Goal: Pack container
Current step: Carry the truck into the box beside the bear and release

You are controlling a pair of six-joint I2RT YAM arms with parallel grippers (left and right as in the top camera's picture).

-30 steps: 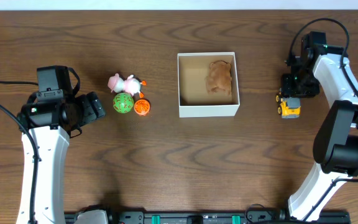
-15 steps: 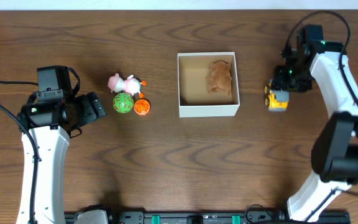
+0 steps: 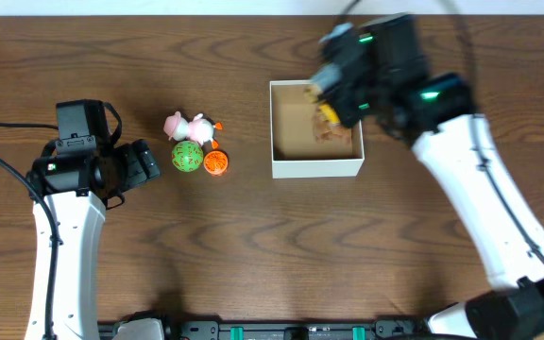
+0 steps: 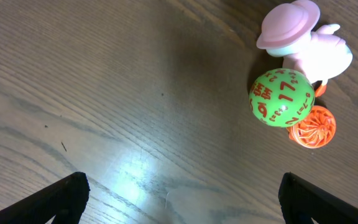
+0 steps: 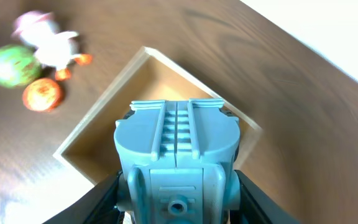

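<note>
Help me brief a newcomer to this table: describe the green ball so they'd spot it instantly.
Start at the white cardboard container mid-table and look to its left, where three toys sit bunched together. In the overhead view, the green ball lies just below the pink hatted figure and left of the orange ball. Only it is green, printed with orange numbers like 17.
</note>
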